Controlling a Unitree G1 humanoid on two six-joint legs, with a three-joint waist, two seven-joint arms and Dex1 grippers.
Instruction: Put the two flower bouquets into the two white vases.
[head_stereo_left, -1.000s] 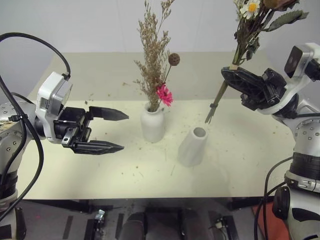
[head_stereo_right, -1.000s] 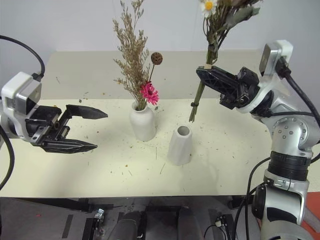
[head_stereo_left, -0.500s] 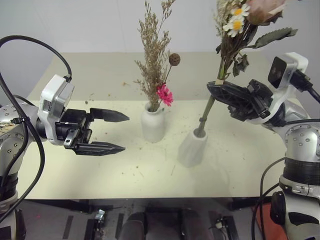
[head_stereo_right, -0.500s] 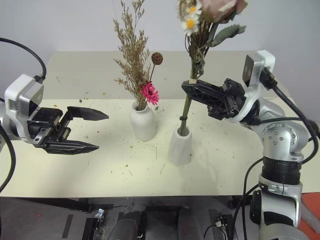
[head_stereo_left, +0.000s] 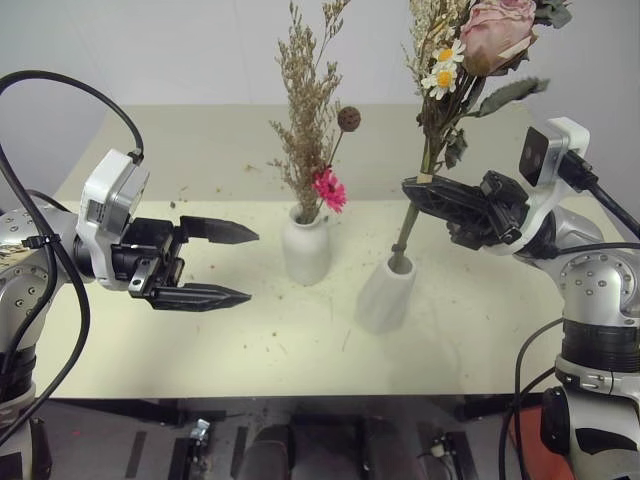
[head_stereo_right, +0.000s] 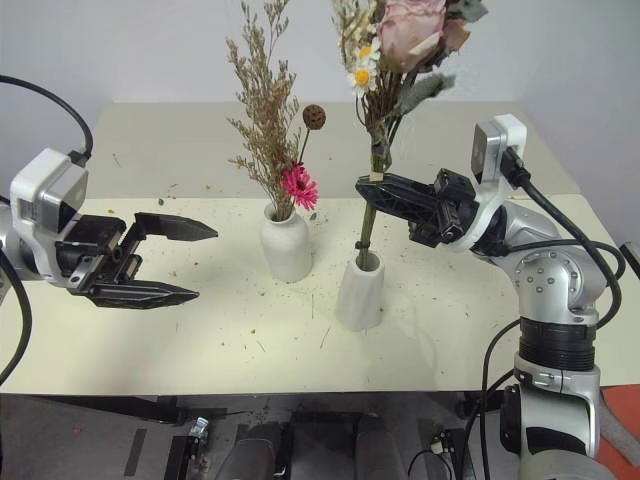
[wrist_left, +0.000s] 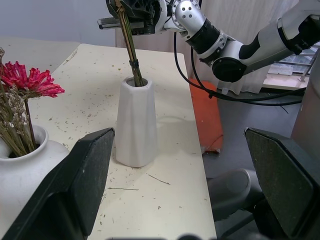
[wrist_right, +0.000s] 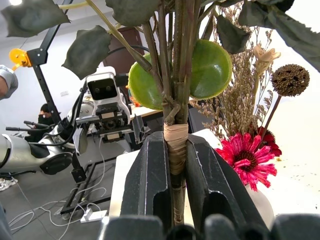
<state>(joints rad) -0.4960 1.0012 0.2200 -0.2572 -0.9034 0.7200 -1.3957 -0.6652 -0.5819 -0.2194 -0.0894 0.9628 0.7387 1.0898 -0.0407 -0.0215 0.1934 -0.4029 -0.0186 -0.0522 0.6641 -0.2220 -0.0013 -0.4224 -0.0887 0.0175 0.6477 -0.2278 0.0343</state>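
Rose bouquet (head_stereo_left: 470, 45): stems clamped in right end effector (head_stereo_left: 425, 190), tips lowered into tall vase (head_stereo_left: 385, 292) on bench (head_stereo_left: 200, 350). Dried bouquet (head_stereo_left: 312, 130) seated in squat vase (head_stereo_left: 305, 250). Left end effector (head_stereo_left: 235, 263): spread wide, empty.

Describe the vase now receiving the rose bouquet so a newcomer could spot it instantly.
On the cream table, two white vases stand near the middle. The taller vase is nearer the robot's right hand, with green stems entering its mouth. Unlike the squat vase holding dried grasses, it is a plain tapered cylinder without a narrowed neck.
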